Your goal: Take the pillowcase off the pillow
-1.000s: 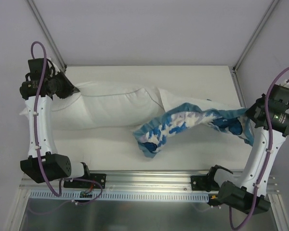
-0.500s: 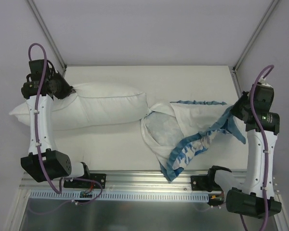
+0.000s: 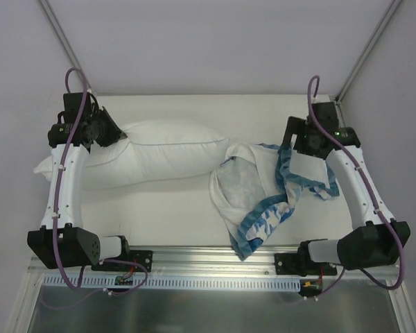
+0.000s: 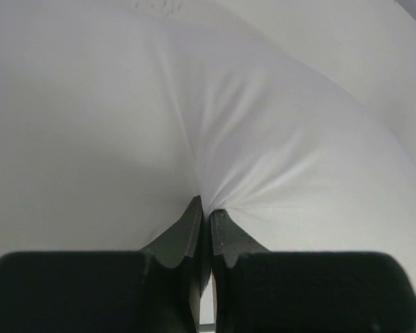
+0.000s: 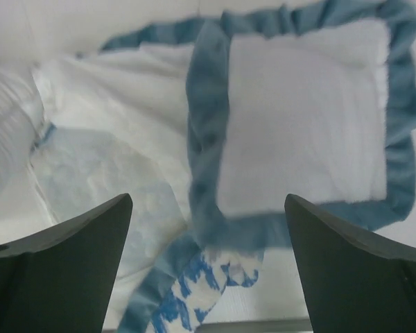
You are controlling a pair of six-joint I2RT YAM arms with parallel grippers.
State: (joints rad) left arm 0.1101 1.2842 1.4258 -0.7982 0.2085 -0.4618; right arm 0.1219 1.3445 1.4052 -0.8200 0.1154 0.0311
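The white pillow (image 3: 159,149) lies along the left half of the table. My left gripper (image 3: 115,134) is shut on a pinch of its fabric at the back left end, and the cloth (image 4: 277,139) puckers into the closed tips (image 4: 206,208). The pillowcase (image 3: 260,187) lies crumpled on the right, mostly inside out, with its white lining, teal ruffle and a strip of blotchy blue-and-white print showing. Its left edge touches the pillow's right end. My right gripper (image 3: 292,148) hovers open over the pillowcase (image 5: 298,125), its jaws (image 5: 206,198) wide apart with nothing between them.
A metal rail (image 3: 215,260) runs along the table's near edge, carrying both arm bases. Frame posts (image 3: 364,55) rise at the back corners. Grey walls close in the back and sides. Bare tabletop (image 3: 152,208) shows in front of the pillow.
My right gripper has opened and let go of the pillowcase, which dropped in a heap, and the arm swung back and left. The left gripper dragged the pillow slightly rightward.
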